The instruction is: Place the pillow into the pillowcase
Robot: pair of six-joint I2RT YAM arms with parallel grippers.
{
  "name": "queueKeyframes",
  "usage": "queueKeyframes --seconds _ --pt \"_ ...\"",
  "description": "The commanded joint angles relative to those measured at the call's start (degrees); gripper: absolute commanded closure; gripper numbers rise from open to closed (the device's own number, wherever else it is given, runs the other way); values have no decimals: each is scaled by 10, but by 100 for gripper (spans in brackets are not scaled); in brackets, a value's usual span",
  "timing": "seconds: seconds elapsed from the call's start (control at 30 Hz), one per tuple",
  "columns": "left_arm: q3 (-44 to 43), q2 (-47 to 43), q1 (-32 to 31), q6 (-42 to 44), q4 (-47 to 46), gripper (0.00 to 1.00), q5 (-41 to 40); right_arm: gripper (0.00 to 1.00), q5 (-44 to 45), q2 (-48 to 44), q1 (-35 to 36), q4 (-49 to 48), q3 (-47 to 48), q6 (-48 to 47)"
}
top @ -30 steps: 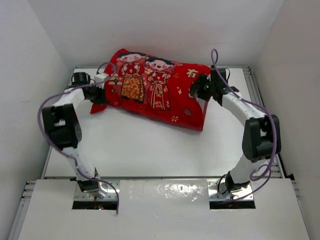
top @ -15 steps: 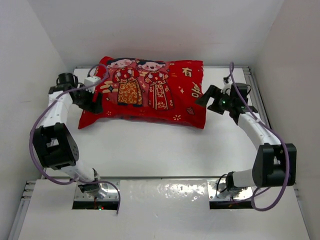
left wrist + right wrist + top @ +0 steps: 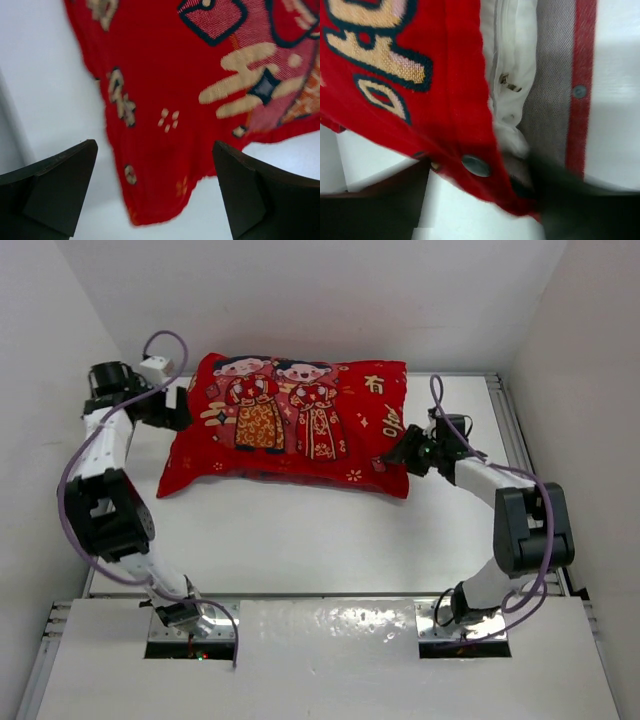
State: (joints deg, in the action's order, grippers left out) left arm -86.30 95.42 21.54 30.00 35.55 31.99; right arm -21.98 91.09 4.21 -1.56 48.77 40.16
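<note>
The red pillowcase (image 3: 290, 425) with its two cartoon figures lies flat on the table, plump and filled. The white pillow (image 3: 512, 60) shows only in the right wrist view, inside the case's open end beside the grey lining (image 3: 552, 75); from above it is hidden. My left gripper (image 3: 180, 407) hovers open at the case's left edge, a red corner (image 3: 165, 100) below its gap (image 3: 155, 145), untouched. My right gripper (image 3: 402, 452) is at the open right end. Its jaws (image 3: 480, 195) straddle the red hem with the snap button (image 3: 476, 165); blur hides whether they press it.
The white table (image 3: 300, 540) is boxed in by white walls at the left, back and right. Metal rails (image 3: 505, 410) run along its right side. A white cover plate (image 3: 330, 640) spans the near edge between the arm bases.
The case went from lifted and tilted to lying flat. The left gripper let go, opened and drew back left. The right gripper pulled away to the right, then returned to the open end with its jaws narrowing.
</note>
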Motion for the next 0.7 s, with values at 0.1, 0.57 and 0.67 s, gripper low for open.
queueKeyframes --seconds 0.1,0.57,0.67 --pt "-11 89 -18 -34 -32 64 -83 94 77 -64 -29 -29 -32 59" --pt "136 -50 -38 24 23 100 -50 100 -9 -166 -185 140 -30 7" --pt "133 -48 -37 30 47 100 -58 96 -41 -168 -203 144 -40 3"
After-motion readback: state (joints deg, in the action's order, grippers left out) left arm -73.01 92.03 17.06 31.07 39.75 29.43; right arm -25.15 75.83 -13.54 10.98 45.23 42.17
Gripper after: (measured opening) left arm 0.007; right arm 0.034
